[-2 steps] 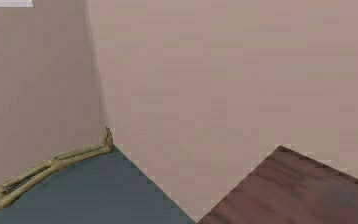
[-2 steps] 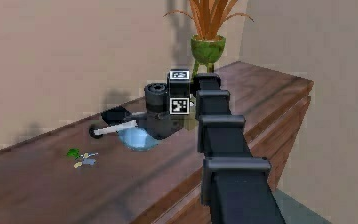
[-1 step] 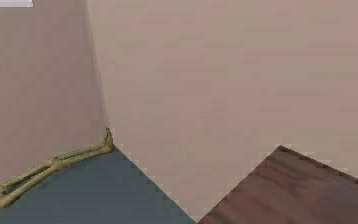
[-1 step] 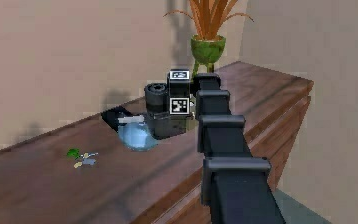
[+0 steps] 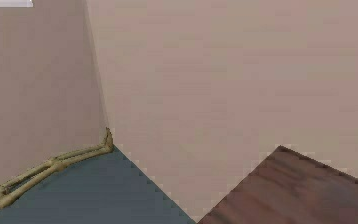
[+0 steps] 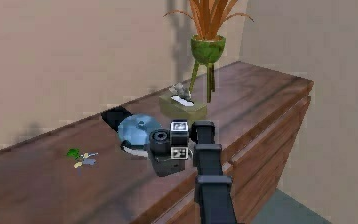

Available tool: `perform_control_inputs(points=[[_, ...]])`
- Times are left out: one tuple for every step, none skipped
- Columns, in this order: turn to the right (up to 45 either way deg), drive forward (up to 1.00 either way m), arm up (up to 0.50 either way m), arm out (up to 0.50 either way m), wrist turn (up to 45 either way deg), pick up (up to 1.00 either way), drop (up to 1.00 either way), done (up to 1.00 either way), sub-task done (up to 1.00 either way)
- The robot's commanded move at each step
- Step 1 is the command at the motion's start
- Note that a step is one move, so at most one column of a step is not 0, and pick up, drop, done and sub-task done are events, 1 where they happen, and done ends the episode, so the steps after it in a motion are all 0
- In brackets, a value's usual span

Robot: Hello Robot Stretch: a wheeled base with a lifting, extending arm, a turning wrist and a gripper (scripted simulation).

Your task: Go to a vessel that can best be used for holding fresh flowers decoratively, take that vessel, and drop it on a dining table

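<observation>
Walls (image 5: pixel 217 80), plain and pinkish, meet in a corner in the forward view. Below them lies a dark teal floor (image 5: pixel 97 190), with yellowish skeleton leg bones lying along the left wall. A corner of a dark wooden tabletop (image 5: pixel 297 190) cuts into that view's lower right.

The arm side view gives a long wooden tabletop (image 6: pixel 257 95) against a beige wall, with drawer fronts (image 6: pixel 272 150) below its right end. Far back on it stands a plant (image 6: pixel 209 45) with orange-brown leaves in a green pot on thin legs. The arm (image 6: pixel 212 185) rises from the bottom edge and ends at two white squares (image 6: pixel 177 128).

A tan box (image 6: pixel 182 103) sits just in front of the plant. Left of it, near the middle of the tabletop, is a round blue vessel (image 6: pixel 137 128), the likeliest vase here. The gripper (image 6: pixel 145 150) lies just below it, and its fingers (image 6: pixel 132 149) reach along the vessel's lower edge. Whether they touch or hold anything cannot be told, since the vessel shows against the tabletop.

Small green and pale bits (image 6: pixel 80 155) lie farther left.
</observation>
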Motion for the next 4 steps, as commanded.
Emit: perform_control_inputs(points=[[0.0, 0.0, 0.0, 0.0, 0.0, 1.0, 0.0, 0.0, 0.0], [0.0, 0.0, 0.1, 0.0, 0.0, 0.0, 0.0, 0.0, 0.0], [0.0, 0.0, 0.0, 0.0, -45.0, 0.0, 0.0, 0.0, 0.0], [0.0, 0.0, 0.0, 0.0, -45.0, 0.0, 0.0, 0.0, 0.0]])
